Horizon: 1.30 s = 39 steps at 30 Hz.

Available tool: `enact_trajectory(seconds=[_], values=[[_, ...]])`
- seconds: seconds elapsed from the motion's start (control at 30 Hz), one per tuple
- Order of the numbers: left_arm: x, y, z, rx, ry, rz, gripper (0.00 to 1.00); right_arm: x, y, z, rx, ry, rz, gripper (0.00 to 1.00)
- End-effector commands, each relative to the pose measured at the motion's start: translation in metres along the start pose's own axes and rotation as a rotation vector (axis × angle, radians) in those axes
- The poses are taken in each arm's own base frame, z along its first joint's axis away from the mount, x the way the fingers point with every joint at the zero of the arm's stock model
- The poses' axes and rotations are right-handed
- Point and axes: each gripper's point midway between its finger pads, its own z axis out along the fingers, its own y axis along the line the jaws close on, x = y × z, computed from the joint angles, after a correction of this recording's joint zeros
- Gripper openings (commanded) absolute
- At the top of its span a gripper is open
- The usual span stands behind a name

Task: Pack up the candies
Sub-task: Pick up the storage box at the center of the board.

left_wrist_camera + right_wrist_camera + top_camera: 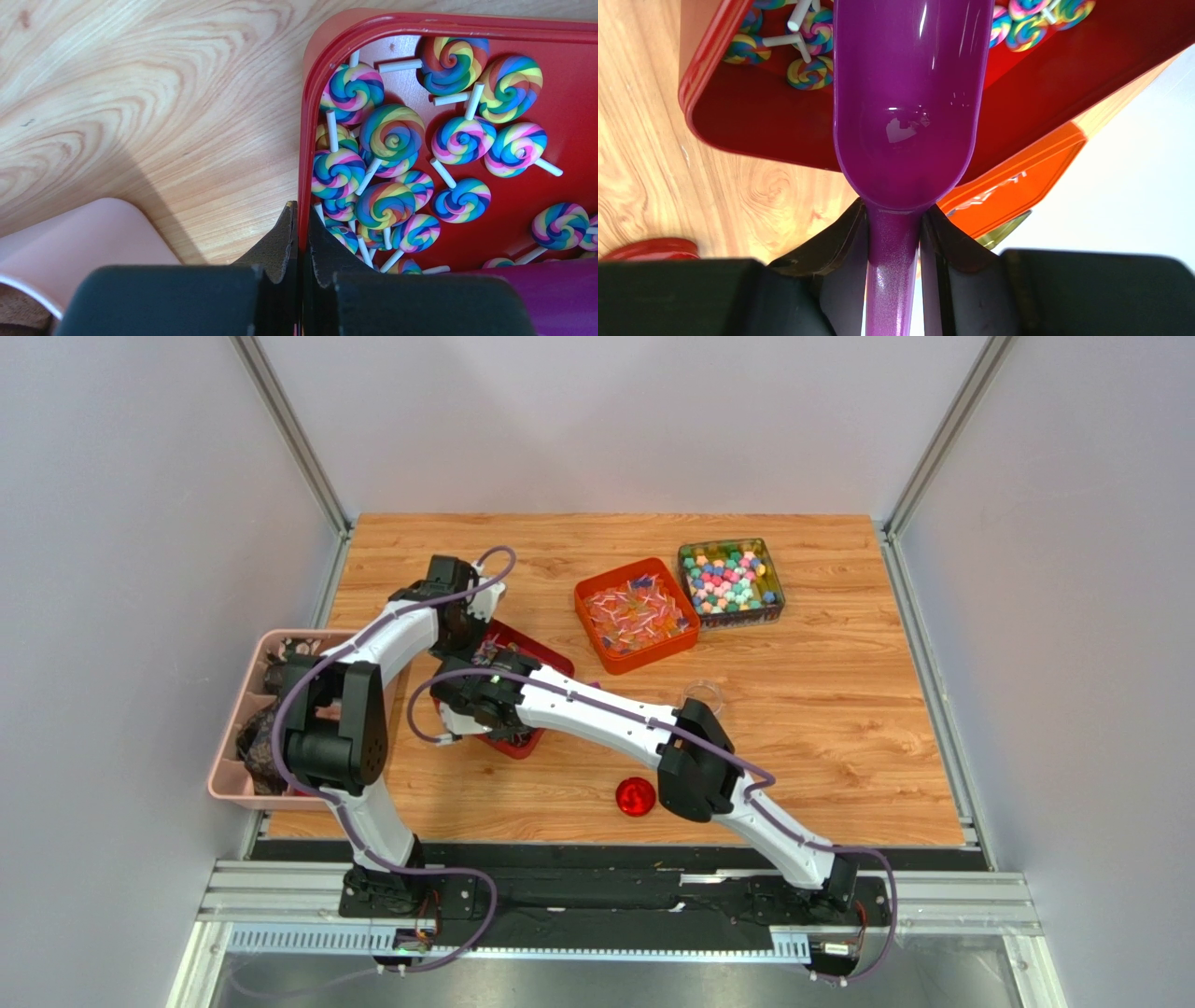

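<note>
On the table [842, 756], the lollipop tray [309, 105], with lollipops [391, 133] in it and a scoop [906, 105] over it, lies at nine o'clock from centre. The candy tray [586, 616] of wrapped candies [638, 613] sits at twelve. The tin [737, 618] of mixed candies [727, 578] is just beside it at one. A round lid [636, 795] lies at six and a bin [225, 749] at the nine o'clock edge.

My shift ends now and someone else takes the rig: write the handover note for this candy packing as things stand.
Left gripper: shut on the rim of the red tray, holding it.
Right gripper: shut on the handle of the purple scoop, its bowl over the red tray.
Things: rainbow lollipops lie in the red tray; wrapped candies fill the orange tray; mixed sweets sit in the far box; red lid lies loose on the table.
Done: nothing visibly packed.
Left: scooping and packing, probably all of it.
</note>
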Motion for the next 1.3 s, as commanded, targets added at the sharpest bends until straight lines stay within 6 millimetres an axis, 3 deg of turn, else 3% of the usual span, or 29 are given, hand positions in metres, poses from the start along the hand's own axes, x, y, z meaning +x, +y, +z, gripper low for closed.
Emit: enact_trajectory(seconds=[0.0, 0.03, 0.2, 0.33, 0.6, 0.77, 0.9, 1.03, 1.1, 1.13, 1.17, 1.27], values=[[-0.048, 0.003, -0.029, -0.017, -0.200, -0.076, 0.00, -0.032, 0.008, 0.010, -0.002, -0.090, 0.129, 0.00], [-0.048, 0.003, -0.029, -0.021, -0.202, -0.084, 0.00, -0.035, -0.001, 0.010, 0.049, -0.093, 0.160, 0.00], [-0.045, 0.004, -0.031, -0.030, -0.192, -0.114, 0.00, -0.044, -0.010, 0.018, 0.109, -0.098, 0.179, 0.00], [-0.044, 0.000, -0.031, -0.014, -0.194, -0.136, 0.00, -0.064, -0.020, 0.015, 0.194, -0.167, 0.176, 0.00], [-0.043, -0.004, -0.026, 0.007, -0.184, -0.156, 0.00, -0.081, -0.021, 0.020, 0.260, -0.186, 0.195, 0.00], [-0.040, -0.007, -0.019, 0.016, -0.167, -0.161, 0.00, -0.096, -0.036, 0.003, 0.326, -0.270, 0.312, 0.00], [-0.041, -0.011, -0.020, 0.038, -0.175, -0.160, 0.00, -0.109, -0.024, -0.004, 0.213, -0.359, 0.366, 0.00], [-0.041, -0.016, -0.019, 0.067, -0.181, -0.161, 0.00, -0.110, -0.014, 0.011, 0.152, -0.367, 0.433, 0.00], [-0.041, -0.016, -0.019, 0.069, -0.178, -0.161, 0.00, -0.110, -0.024, 0.021, 0.207, -0.367, 0.471, 0.00], [-0.041, -0.017, -0.018, 0.075, -0.178, -0.159, 0.00, -0.100, -0.039, 0.022, 0.315, -0.322, 0.470, 0.00], [-0.041, -0.018, -0.018, 0.077, -0.178, -0.159, 0.00, -0.096, -0.036, 0.029, 0.342, -0.300, 0.437, 0.00], [-0.041, -0.019, -0.017, 0.087, -0.176, -0.158, 0.00, -0.101, -0.056, 0.021, 0.386, -0.357, 0.474, 0.00]])
